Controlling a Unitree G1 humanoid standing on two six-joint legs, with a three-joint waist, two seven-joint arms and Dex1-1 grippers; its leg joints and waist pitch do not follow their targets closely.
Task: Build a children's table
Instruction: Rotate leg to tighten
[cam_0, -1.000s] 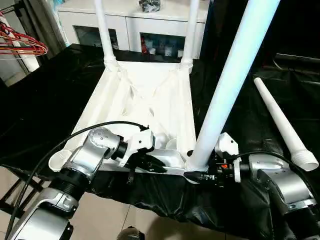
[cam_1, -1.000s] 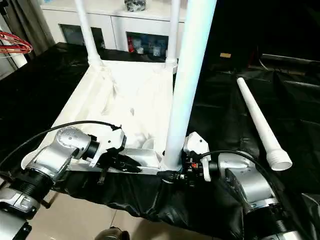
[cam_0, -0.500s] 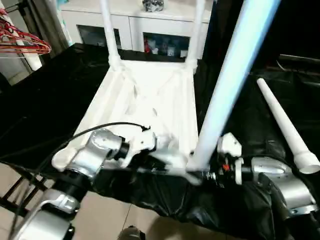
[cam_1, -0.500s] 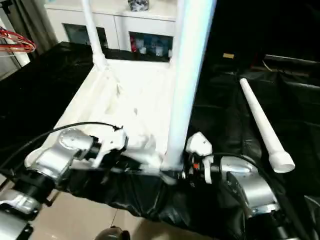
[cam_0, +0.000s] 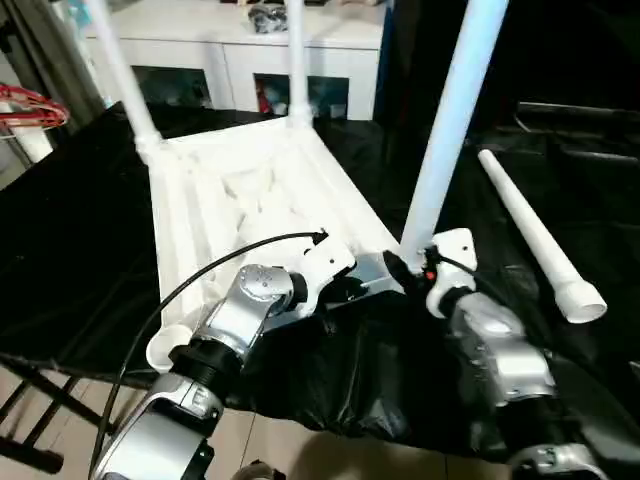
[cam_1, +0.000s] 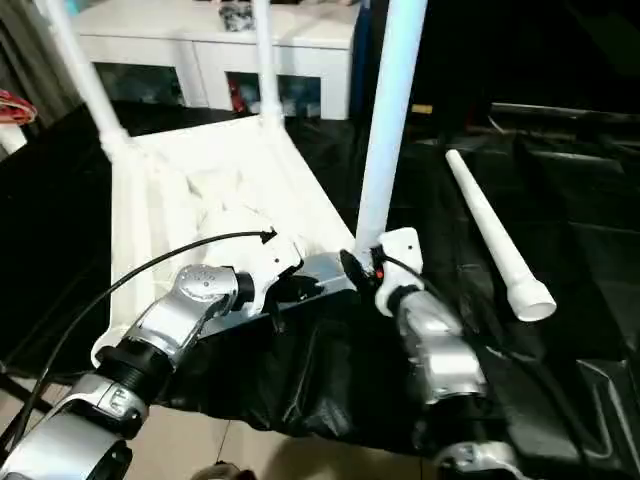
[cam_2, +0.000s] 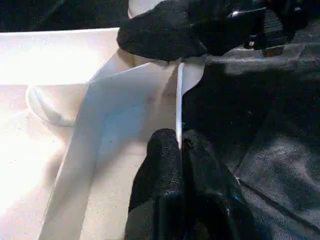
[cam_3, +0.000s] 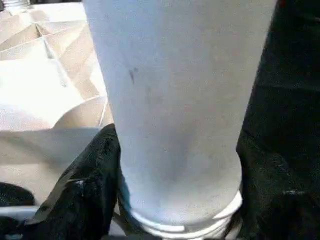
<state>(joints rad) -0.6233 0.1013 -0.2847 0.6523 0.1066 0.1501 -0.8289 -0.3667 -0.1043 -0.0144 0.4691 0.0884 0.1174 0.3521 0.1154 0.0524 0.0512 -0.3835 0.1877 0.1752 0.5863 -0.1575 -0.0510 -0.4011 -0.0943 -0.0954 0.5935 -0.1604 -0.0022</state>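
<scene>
While the upturned table top (cam_0: 250, 190) lies on the black-draped worktop (cam_0: 70, 250), we grip it at two points.
Left end effector (cam_2: 179, 145) pinches its near rim; right end effector (cam_0: 400, 268) clamps the upright leg (cam_0: 447, 130) at five o'clock; a loose leg (cam_0: 535, 235) lies at three o'clock.

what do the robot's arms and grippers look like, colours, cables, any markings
Both arms have rounded, silver metallic forearm casings with black ribbed joint rings. The left forearm carries a thin black cable looping over it to a white wrist housing. The right forearm ends in a white wrist block with a small red mark. The left gripper and right gripper have matte black rounded fingers.
</scene>
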